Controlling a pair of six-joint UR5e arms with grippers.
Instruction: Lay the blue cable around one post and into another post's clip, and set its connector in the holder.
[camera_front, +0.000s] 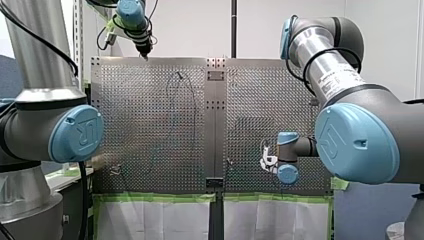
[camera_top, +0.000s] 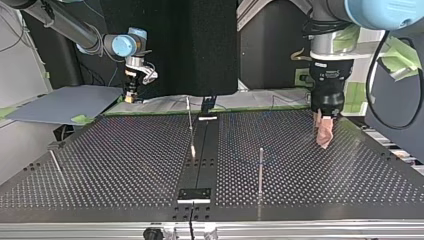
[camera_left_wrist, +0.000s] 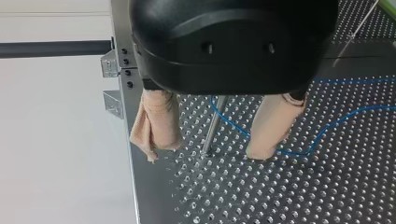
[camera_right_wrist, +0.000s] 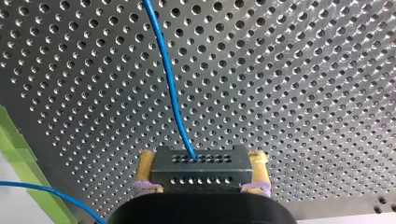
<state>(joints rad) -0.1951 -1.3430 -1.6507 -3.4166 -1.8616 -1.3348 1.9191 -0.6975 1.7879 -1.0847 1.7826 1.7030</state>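
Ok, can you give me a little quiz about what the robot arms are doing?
1. Pick one: my right gripper is shut on A a metal post, B the dark connector, C a screwdriver.
2. True or false: my left gripper stands open, with a metal post showing between its fingers.
3. Fill the gap: the cable leaving the connector is ____ in colour.
Key: 1 B; 2 true; 3 blue.
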